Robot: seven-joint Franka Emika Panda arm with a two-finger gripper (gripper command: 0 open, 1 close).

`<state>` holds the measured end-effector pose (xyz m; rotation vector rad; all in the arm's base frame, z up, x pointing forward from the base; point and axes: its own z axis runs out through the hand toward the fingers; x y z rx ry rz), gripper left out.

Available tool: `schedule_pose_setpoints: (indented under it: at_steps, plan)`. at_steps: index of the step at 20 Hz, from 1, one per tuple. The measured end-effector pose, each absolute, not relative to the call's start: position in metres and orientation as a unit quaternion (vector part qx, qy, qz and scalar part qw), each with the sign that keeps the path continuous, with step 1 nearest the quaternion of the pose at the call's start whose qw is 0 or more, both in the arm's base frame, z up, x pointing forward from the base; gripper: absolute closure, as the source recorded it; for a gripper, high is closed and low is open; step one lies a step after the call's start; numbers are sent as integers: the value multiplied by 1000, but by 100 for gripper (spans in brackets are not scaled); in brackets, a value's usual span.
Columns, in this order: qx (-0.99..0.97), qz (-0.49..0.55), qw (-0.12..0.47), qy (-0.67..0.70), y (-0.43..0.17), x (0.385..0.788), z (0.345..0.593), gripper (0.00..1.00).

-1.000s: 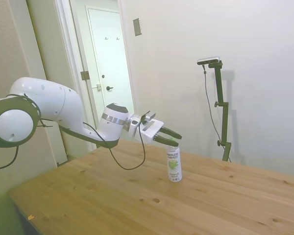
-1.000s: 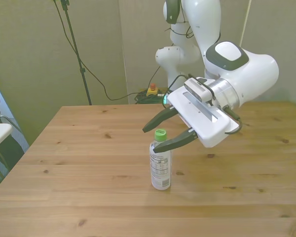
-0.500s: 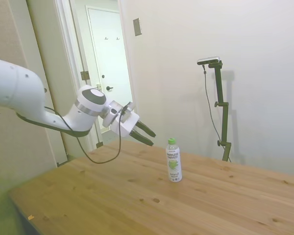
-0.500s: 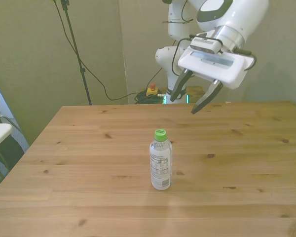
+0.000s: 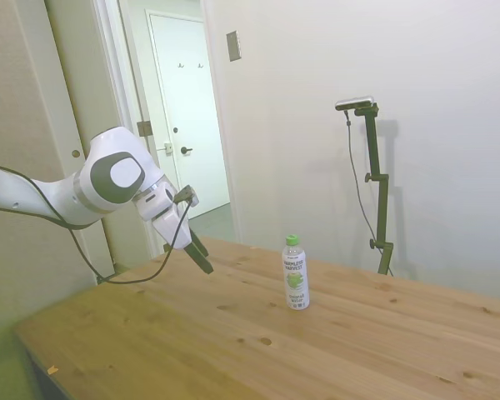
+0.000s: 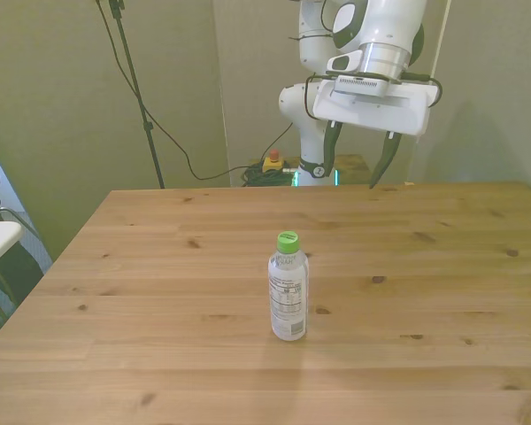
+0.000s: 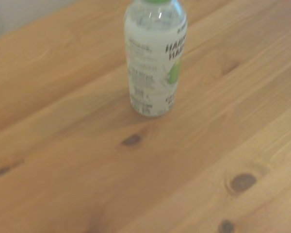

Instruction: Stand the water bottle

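**A:** Water bottle first, though let's go by size. What carries it?

**B:** A broad wooden plank table with dark knots. Its flat top is why a slim thing can balance there at all.

**A:** And the arm?

**B:** The white Franka arm hangs above the table's far edge, well apart from everything. Its end effector points down with the two dark fingers spread wide and nothing between them. I judge that spacing sensible: an empty, open tool kept clear cannot knock anything over.

**A:** Now the bottle itself.

**B:** The small slim clear plastic water bottle with a bright green screw cap and a white label stands upright on its base near the table's middle, touching nothing but the wood. In the wrist view the water bottle shows blurred, label facing the camera, base flat on the planks.

**A:** So the task?

**B:** Judging by its posture, it looks done; the bottle needs no support.
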<state>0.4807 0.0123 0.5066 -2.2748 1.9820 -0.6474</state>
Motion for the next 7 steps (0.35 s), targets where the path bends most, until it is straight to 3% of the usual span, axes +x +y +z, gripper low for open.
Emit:
schedule_pose_setpoints:
  at_steps: [7]
  plan:
    - [-831, -74, 38, 549, -2, 421, 501, 0]
